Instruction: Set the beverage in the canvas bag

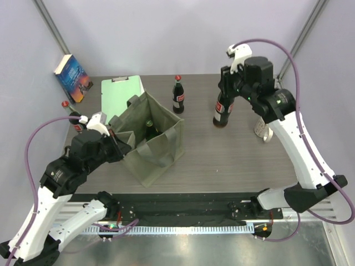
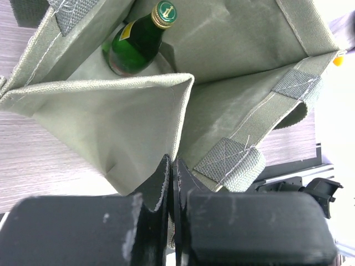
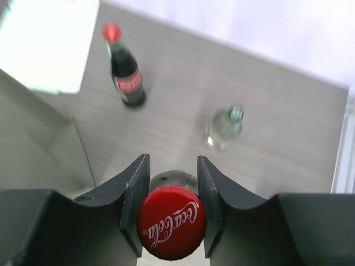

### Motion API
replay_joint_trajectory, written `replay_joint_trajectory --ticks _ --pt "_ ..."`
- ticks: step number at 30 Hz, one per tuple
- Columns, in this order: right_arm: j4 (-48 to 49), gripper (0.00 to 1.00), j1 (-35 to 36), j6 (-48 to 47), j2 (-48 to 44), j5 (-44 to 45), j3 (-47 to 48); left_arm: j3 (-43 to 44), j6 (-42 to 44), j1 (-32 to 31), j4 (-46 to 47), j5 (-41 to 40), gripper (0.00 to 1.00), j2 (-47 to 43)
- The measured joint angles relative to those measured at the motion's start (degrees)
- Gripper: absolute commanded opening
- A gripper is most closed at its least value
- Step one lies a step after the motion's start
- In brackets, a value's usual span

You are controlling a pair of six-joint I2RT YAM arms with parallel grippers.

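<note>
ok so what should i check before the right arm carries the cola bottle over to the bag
1. Right jaws on the dark glass cola bottle with the red cap: ok, pressed against both sides of its neck.
2. Bottle clear of the grey wood-grain table: cannot tell.
3. Left jaws shut on the rim of the boxy olive-grey canvas bag: ok.
4. Free compartment: ok, the green glass bottle with the gold cap fills only one.
5. Way to the bag: ok, the other red-capped cola bottle stands off the straight line.

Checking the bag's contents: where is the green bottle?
Top view: the green bottle stands inside the canvas bag, left of centre, near the clipboard.
</note>
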Motion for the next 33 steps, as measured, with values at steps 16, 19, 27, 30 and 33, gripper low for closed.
replay_joint_trajectory --ticks 16,19,27,30,33 --pt "-0.4 0.01 1.5 2.3 9.8 -10.5 26.2 0.0 -0.3 0.0 1.4 1.5 0.00 1.4" --pt "0.6 0.01 2.7 3.4 10.9 -12.0 27.1 0.0 -0.3 0.0 1.7 1.5 0.00 1.5" --pt "6.4 0.01 8.8 5.0 11.9 -15.6 27.2 -0.5 -0.5 0.0 2.3 1.9 0.00 1.6" --pt "10.0 0.01 10.9 5.9 12.0 -17.2 27.2 -0.5 -0.7 0.0 2.6 1.9 0.00 1.6" --pt "13.5 0.01 12.4 6.4 12.7 -18.6 27.9 -0.8 -0.9 0.0 2.8 1.9 0.00 1.6"
